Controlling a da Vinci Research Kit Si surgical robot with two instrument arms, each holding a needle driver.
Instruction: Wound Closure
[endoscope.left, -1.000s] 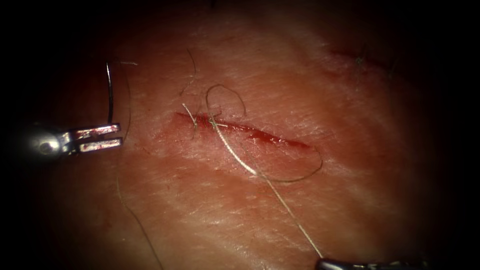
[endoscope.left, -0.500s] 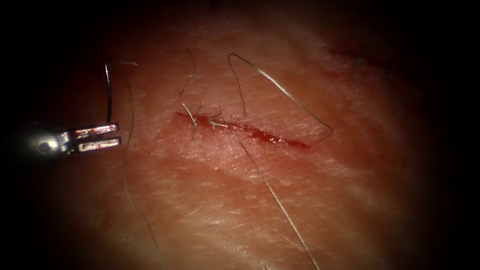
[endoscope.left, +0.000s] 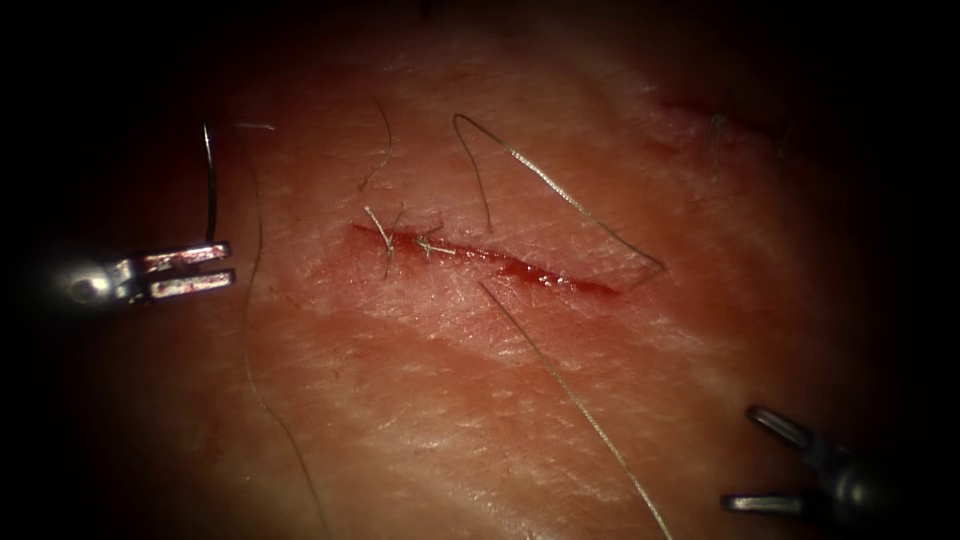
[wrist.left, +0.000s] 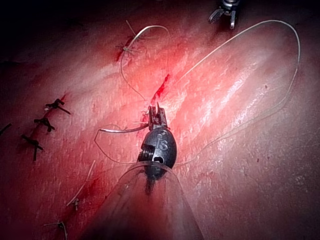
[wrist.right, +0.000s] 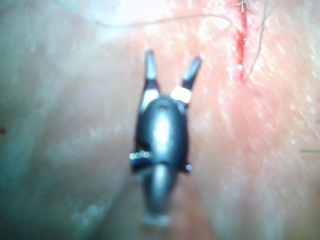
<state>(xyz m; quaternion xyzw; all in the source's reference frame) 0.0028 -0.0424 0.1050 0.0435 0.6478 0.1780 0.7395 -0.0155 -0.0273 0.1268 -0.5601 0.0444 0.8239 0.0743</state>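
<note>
The cut (endoscope.left: 485, 260) runs across the tissue (endoscope.left: 450, 400) with two stitches, one of them (endoscope.left: 430, 245) with short ends, near its left end. My left tool (endoscope.left: 230, 264) is left of the cut, shut on the curved needle (endoscope.left: 211, 180) near one end of its curve; the needle stands up free of the tissue. In the left wrist view the needle (wrist.left: 120, 130) sticks out sideways from these jaws (wrist.left: 157, 114). My right tool (endoscope.left: 742, 458) is right of and below the cut, jaws wide open and holding nothing, as the right wrist view (wrist.right: 171, 62) confirms. Thread (endoscope.left: 560, 190) lies in a slack loop above the cut.
A second strand of thread (endoscope.left: 580, 410) runs from the cut down to the lower edge, just left of the right tool. Another strand (endoscope.left: 250, 350) trails down beside the left tool. Older dark stitches (wrist.left: 47, 122) sit on the tissue away from this cut.
The right tool let go of the taut thread, left the picture, and came back at lower right with jaws open. The freed thread sprang up into a loop above the cut. The left tool barely shifted.
</note>
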